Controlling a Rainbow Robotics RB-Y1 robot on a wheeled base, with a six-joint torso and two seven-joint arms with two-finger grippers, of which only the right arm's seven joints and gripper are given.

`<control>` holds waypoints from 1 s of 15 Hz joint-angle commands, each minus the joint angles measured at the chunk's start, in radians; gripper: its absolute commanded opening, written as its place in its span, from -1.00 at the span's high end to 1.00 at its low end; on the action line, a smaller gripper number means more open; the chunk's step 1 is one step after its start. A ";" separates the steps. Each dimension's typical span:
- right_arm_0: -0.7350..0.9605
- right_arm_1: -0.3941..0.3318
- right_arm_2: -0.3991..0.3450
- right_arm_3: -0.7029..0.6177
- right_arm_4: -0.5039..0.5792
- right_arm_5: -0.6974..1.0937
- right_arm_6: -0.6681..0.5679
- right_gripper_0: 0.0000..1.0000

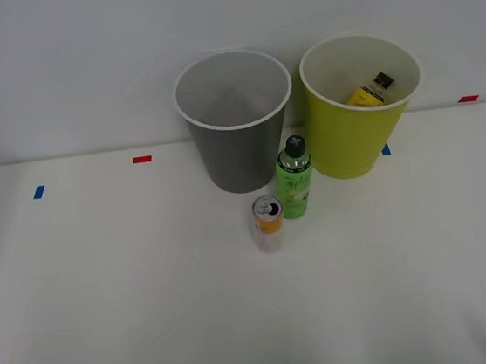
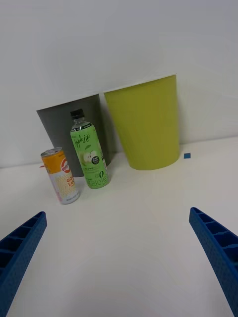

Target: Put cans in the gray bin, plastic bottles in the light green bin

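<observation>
Right, the can (image 1: pixel 269 222) stands upright on the white table (image 1: pixel 106 294), orange-yellow band on top, whitish below, silver pull-tab lid showing. Just beside it, a bit further back and toward the robot's right, the green-labelled bottle (image 1: pixel 295 179) stands upright with its dark cap on; whether the two touch is hard to tell. Behind both sit the two bins side by side: the gray bin (image 1: pixel 237 147) directly behind the can and bottle, the light green bin (image 1: pixel 359 138) next to it on the robot's right. Lying tilted inside the light green bin is the yellow-labelled bottle (image 1: pixel 371 91), black cap up against the far wall. Gray bin's inside looks pale. Small red and blue tape marks (image 1: pixel 141 159) are stuck here and there on the table.

Right gripper (image 2: pixel 119 247) is wide open, holding nothing, its blue ribbed fingers (image 2: pixel 22 242) spread far apart, facing the can and green-labelled bottle from well short of them.
</observation>
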 commanded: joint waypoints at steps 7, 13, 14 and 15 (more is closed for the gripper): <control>0.000 0.000 0.000 0.000 0.000 0.000 0.000 -1.00; 0.000 0.000 0.000 0.000 0.000 0.000 0.000 -1.00; 0.000 0.000 0.000 0.000 0.000 0.000 0.000 -1.00; 0.000 0.000 0.000 0.000 0.000 0.000 0.000 -1.00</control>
